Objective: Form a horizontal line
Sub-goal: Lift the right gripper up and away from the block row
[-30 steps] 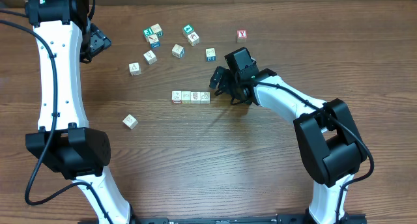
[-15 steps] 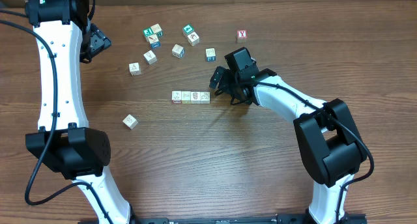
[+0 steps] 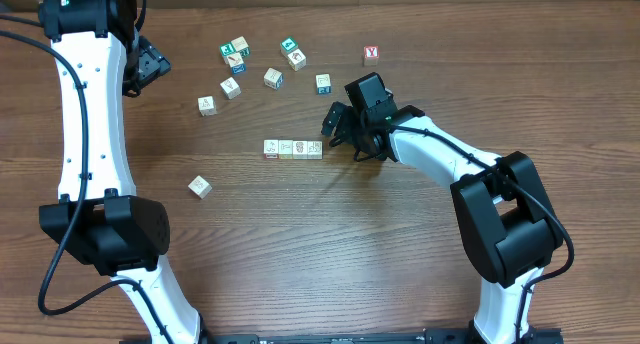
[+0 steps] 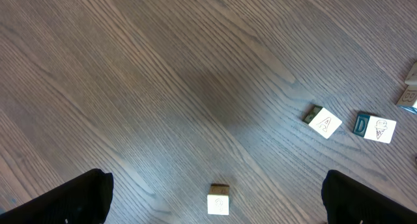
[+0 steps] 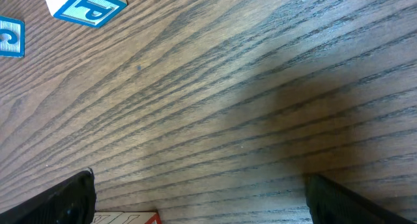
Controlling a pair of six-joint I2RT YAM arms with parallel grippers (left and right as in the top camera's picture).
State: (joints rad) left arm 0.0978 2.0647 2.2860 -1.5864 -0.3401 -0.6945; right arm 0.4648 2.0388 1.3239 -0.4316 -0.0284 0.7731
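Observation:
The horizontal line (image 3: 293, 148) is a row of pale wooden cubes touching side to side at the table's middle. My right gripper (image 3: 343, 134) hovers just right of the row's right end, open and holding nothing. In the right wrist view its fingers (image 5: 65, 198) frame bare wood, and the row's end cube (image 5: 127, 217) peeks in at the bottom edge. My left gripper (image 3: 148, 66) hangs open at the far left, well away from the row. In the left wrist view a single pale cube (image 4: 218, 199) lies on the table below, between the wide-apart fingers (image 4: 71, 201).
Several loose cubes lie scattered behind the row, among them pale ones (image 3: 205, 105) (image 3: 273, 78), teal- and blue-faced ones (image 3: 289, 46) (image 3: 323, 83) and a red "Y" cube (image 3: 371, 53). One pale cube (image 3: 200, 186) sits alone front left.

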